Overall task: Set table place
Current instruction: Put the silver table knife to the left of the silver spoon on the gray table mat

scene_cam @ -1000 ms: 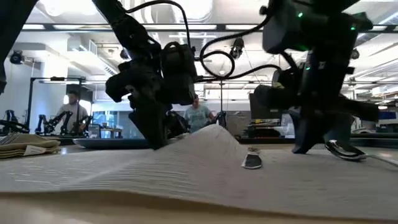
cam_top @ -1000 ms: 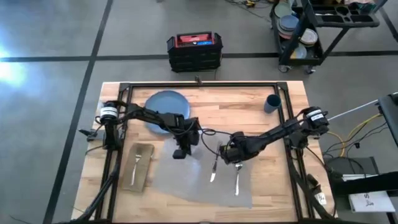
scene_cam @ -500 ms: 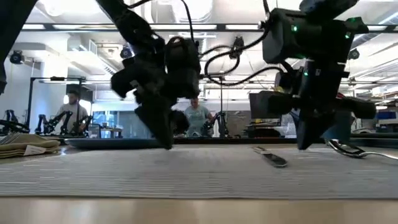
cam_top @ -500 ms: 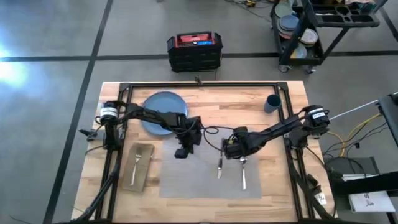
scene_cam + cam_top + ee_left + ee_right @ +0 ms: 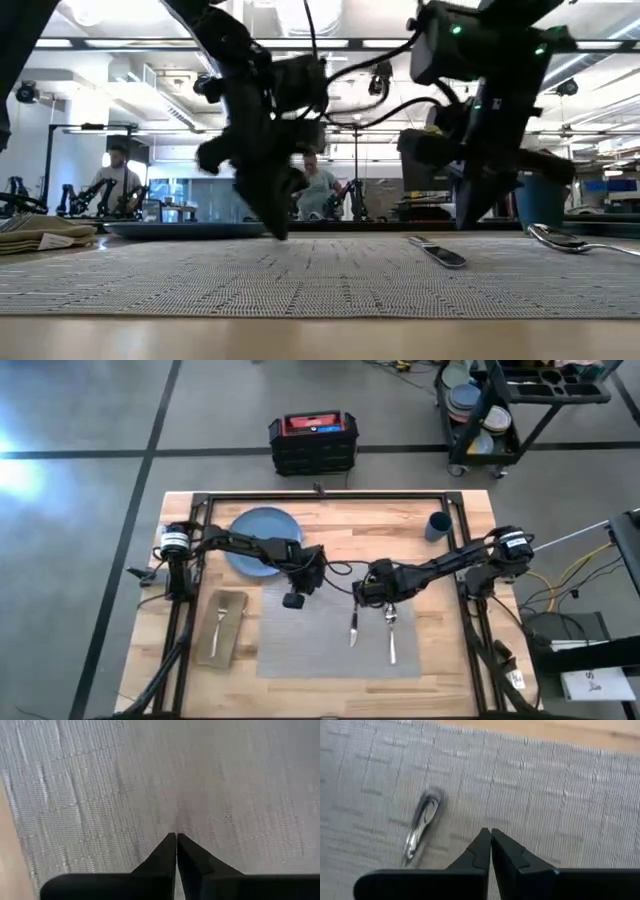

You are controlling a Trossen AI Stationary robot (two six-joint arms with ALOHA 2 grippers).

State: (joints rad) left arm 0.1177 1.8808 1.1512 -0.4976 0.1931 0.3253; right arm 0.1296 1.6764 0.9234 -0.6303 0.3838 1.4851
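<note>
Hovering over the placemat's (image 5: pixel 320 645) far edge, left gripper (image 5: pixel 293 600) at about 11 o'clock and right gripper (image 5: pixel 372 592) near 1, both with fingers pressed together on nothing (wrist views confirm). Knife (image 5: pixel 352 628) and spoon (image 5: pixel 391 637) lie flat on the mat's right half. Plate (image 5: pixel 252 532) sits off the mat toward 10, napkin (image 5: pixel 229 628) with fork (image 5: pixel 218 622) at 9, cup (image 5: pixel 436 526) toward 2.

Grey woven rectangular placemat (image 5: pixel 335 640): grey, fine ribbed weave
Round plate (image 5: pixel 255 540): blue
Folded cloth napkin (image 5: pixel 225 627): tan
Small cup (image 5: pixel 437 526): dark blue
Wooden surface (image 5: pixel 470 690): light wood planks
</note>
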